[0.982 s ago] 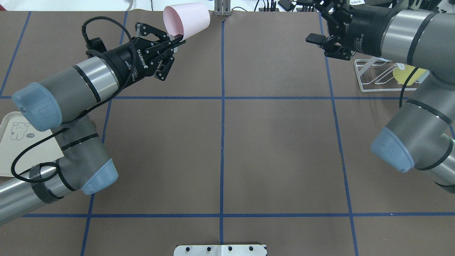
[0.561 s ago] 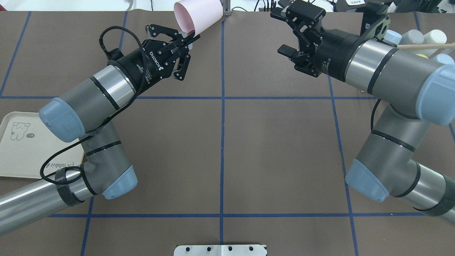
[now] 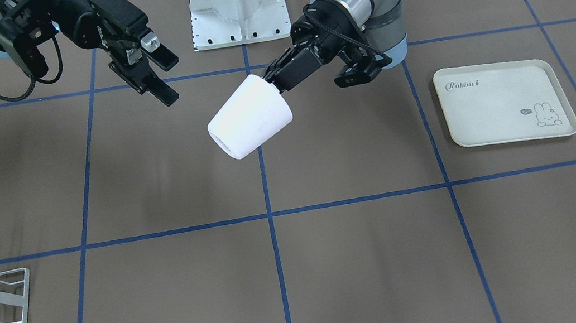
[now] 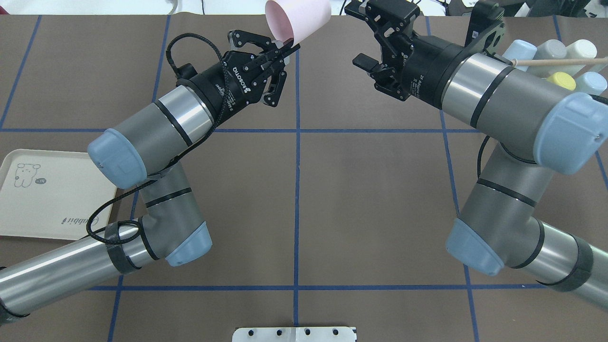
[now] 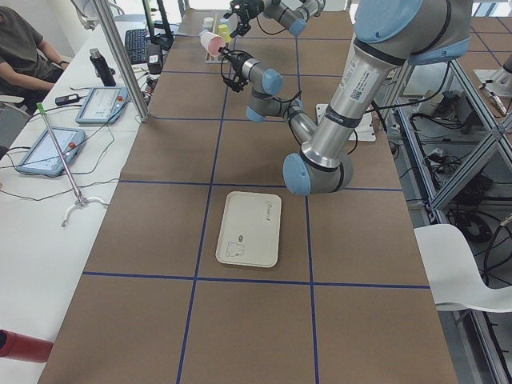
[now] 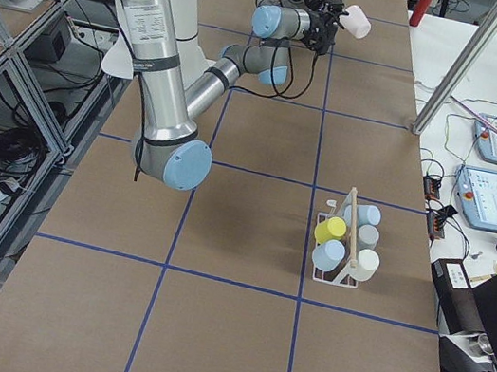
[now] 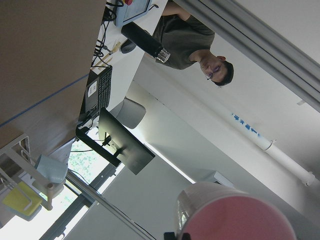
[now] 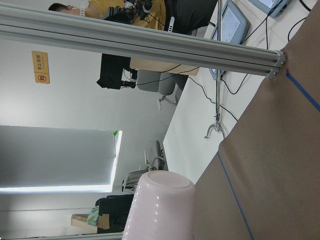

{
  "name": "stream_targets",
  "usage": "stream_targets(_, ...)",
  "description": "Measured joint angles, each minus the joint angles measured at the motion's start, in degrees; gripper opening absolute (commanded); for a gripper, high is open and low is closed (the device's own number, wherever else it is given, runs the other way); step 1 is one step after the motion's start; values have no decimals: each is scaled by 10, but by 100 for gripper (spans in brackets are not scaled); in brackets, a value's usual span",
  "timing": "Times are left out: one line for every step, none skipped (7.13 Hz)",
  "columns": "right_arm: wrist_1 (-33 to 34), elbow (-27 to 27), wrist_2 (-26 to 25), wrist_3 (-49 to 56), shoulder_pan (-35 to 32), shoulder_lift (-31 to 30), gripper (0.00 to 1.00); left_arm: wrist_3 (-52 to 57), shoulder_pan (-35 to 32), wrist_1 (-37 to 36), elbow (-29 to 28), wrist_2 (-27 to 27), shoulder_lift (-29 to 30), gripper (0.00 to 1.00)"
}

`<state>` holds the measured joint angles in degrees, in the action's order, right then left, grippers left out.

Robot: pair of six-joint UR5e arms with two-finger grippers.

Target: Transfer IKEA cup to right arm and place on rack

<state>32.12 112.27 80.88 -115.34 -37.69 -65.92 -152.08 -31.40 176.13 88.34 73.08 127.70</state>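
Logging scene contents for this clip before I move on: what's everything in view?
IKEA cup: one, pale pink, held aloft, far centre.
rack: one, white wire with wooden dowel, far right of the table.
racked cups: five; two light blue, one yellow, one grey, one cream.
tray: one, cream, rabbit print, robot's left side.
table: one, brown cover, blue tape grid.
people: two, past the table's far edge.
left hand: shut on the IKEA cup's rim.
right hand: open, near the IKEA cup, not touching.
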Motion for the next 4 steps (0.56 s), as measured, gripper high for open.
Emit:
stream_targets(0, -4, -1, 0, 0, 1, 100, 0, 6, -2, -1, 0, 7, 0)
stream_targets(0, -6, -3, -1, 0, 2, 100, 0, 12, -3, -2, 0, 13, 0)
stream_targets(0, -7, -5, -1, 0, 4, 100, 0, 16, -3, -3, 0, 16, 0)
stream_targets(0, -10, -7, -1, 0, 6, 100, 0, 20, -4, -3, -1, 20, 0)
